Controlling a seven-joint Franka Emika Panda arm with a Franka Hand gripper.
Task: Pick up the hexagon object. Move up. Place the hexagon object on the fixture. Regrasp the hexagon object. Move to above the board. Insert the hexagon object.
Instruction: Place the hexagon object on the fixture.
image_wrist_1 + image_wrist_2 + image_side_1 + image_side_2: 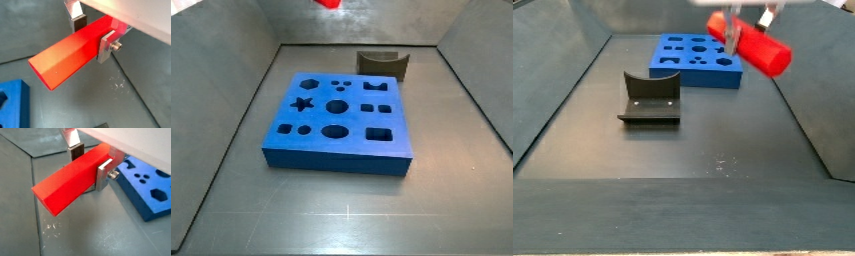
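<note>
Up close in both wrist views, the gripper (92, 36) had its jaws pinched on the hexagon object (70, 55), silver fingers (103, 175) clamped on opposite faces of the red bar, which jutted out level, well clear of the grey floor (100, 235). In a side view the bar (748, 45) hung in the air near the right wall, off the board's (700, 58) right edge. Below, the fixture (649, 98) sat on the floor nearer the camera. Further back, the blue board (341, 120) lay flat, holes unfilled, fixture (382, 63) just in front of its near left corner.
</note>
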